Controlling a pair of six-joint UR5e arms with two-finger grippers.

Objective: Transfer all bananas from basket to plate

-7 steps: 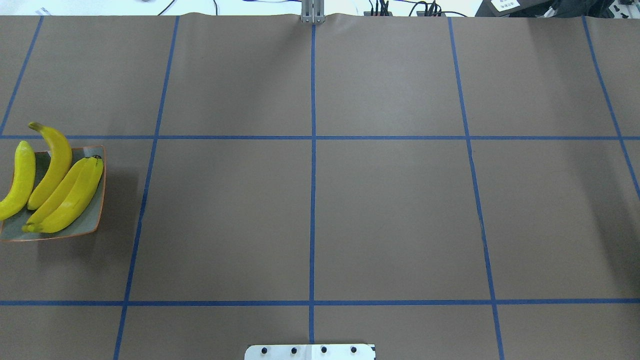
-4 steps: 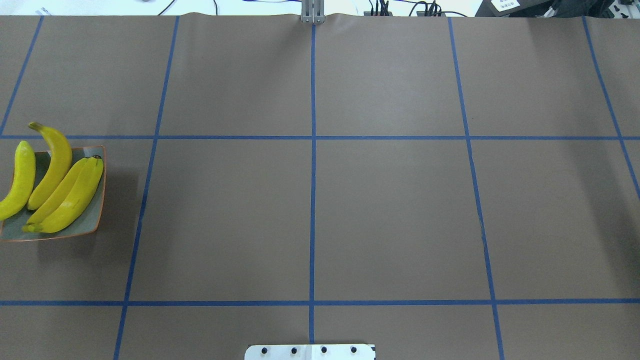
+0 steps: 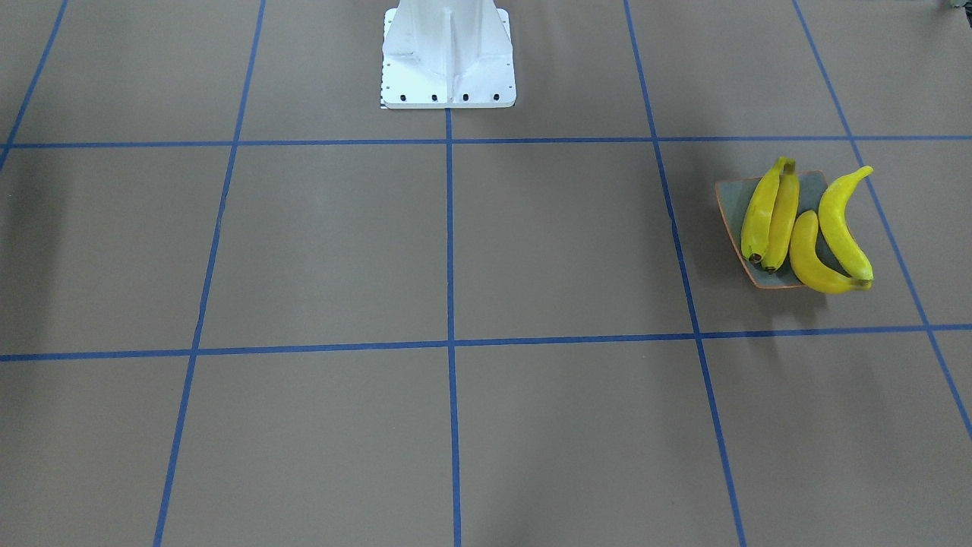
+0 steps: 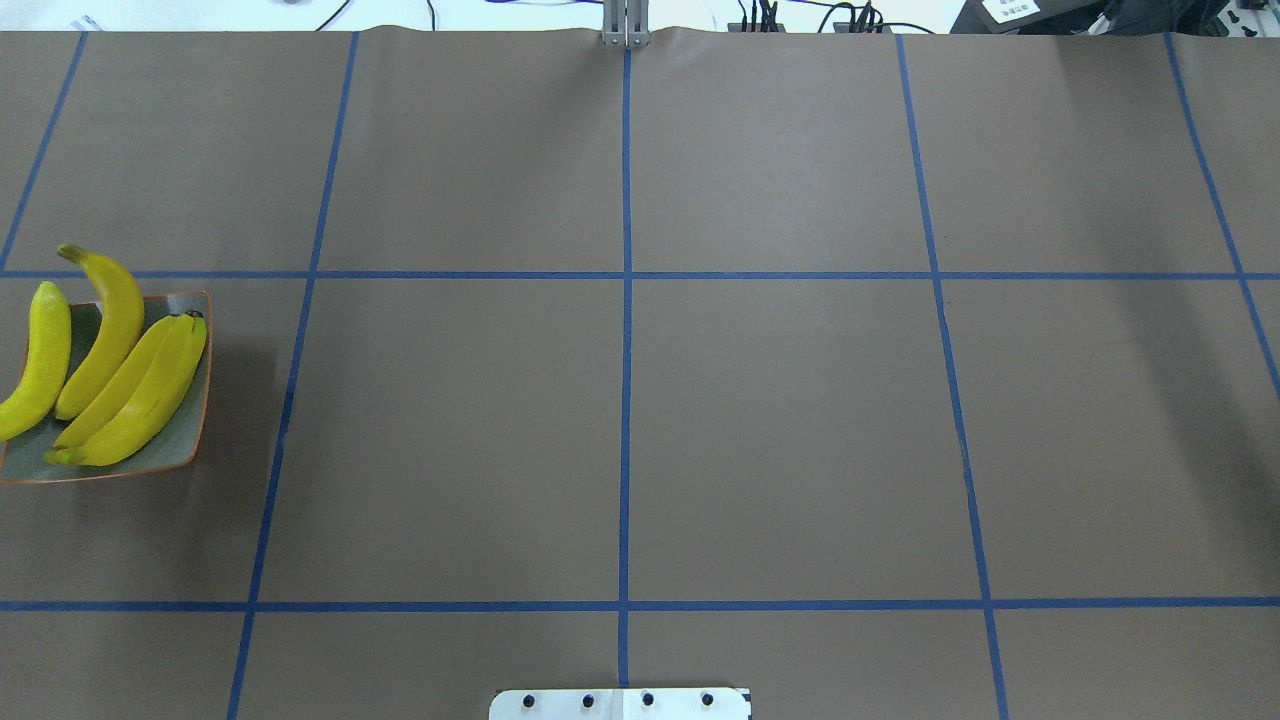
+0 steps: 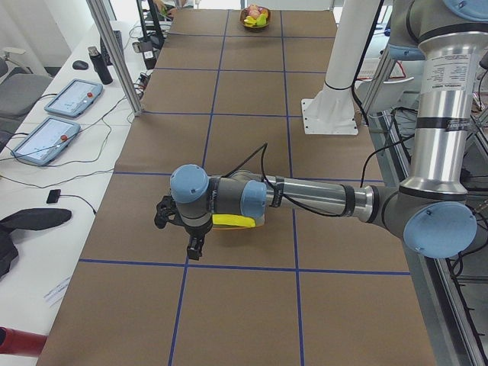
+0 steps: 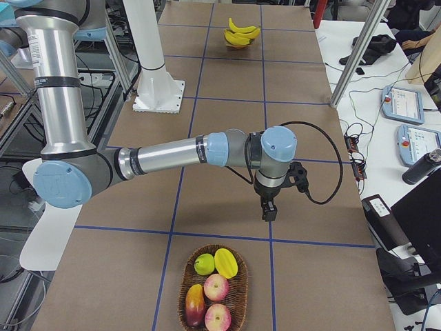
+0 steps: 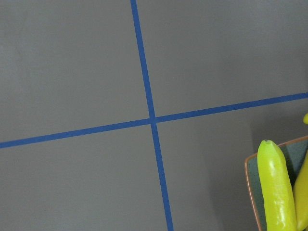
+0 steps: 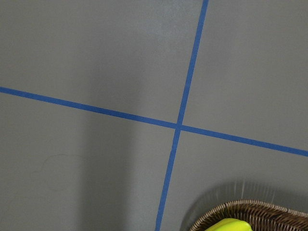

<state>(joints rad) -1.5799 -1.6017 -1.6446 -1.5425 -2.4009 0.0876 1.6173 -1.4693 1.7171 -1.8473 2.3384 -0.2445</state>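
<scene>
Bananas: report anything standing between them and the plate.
Nothing visible does. All four bananas already lie on the plate; the basket holds only other fruit.

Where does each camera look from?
Front-facing: across the table, facing the robot's base; bananas on plate.
Overhead: behind the robot, looking down; base edge only.
Left side: table end; left arm near.
Right side: other end; right arm, basket.
Left wrist: down at tape, plate corner.
Right wrist: down at tape, basket rim.
Shared: the first two show the bananas.
</scene>
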